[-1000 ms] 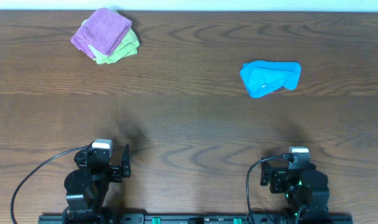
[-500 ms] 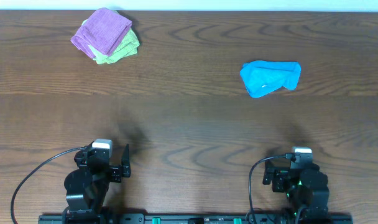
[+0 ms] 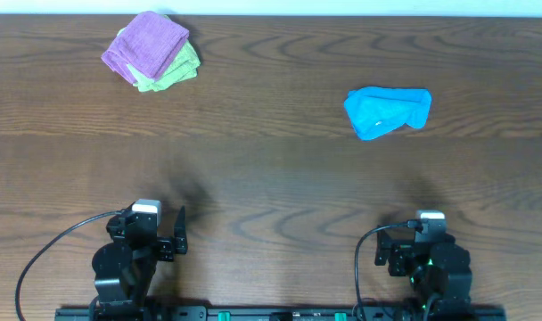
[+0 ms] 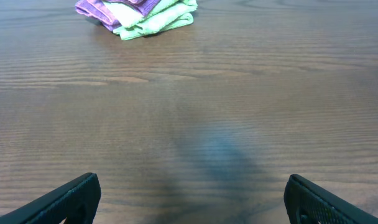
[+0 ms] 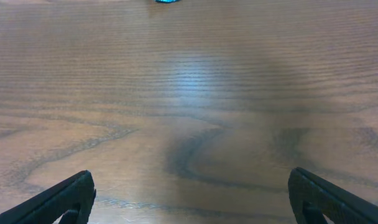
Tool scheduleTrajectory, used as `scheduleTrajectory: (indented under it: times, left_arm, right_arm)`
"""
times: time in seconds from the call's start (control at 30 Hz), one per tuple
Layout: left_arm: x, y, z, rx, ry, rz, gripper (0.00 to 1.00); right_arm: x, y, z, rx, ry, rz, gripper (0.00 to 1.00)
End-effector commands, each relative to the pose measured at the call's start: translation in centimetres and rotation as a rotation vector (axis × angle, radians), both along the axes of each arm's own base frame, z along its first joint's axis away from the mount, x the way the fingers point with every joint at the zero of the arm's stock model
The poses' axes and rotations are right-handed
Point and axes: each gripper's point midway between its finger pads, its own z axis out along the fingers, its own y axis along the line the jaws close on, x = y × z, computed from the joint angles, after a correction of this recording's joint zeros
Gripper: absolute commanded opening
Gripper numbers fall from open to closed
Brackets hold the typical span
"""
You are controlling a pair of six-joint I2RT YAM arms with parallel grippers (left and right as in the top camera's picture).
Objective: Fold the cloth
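The left claw [image 4: 192, 198] and right claw [image 5: 192, 196] were held wide open, empty. The cloth [image 3: 151, 40] was best pinched at one corner.

cloth [image 3: 148, 45]: lilac-purple, folded, lying flat atop lime-green towel [image 3: 180, 68], far left corner.

The left arm [image 3: 128, 259] and right arm [image 3: 427, 263] are showing black bodies topped with white caps [image 3: 144, 207]. A black cable [image 3: 75, 226] is looping beside each
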Motion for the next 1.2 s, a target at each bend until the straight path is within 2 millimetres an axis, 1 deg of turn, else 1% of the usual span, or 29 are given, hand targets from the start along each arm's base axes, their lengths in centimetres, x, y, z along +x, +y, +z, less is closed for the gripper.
scheduleTrajectory:
  times: [0.0,0.1,1.17]
  left_arm:
    - [-0.06,-0.03,-0.61,0.017,0.009,-0.009,0.95]
    - [-0.06,-0.03,-0.61,0.017,0.009,-0.009,0.95]
    - [-0.06,-0.03,-0.61,0.017,0.009,-0.009,0.95]
  right_arm:
    - [-0.04,-1.07,-0.40,-0.049,0.004,-0.038,0.99]
    - [-0.05,-1.42,-0.38,-0.061,0.004,-0.054,0.99]
    - [-0.04,-1.41,-0.37,-0.061,0.003,-0.054,0.99]
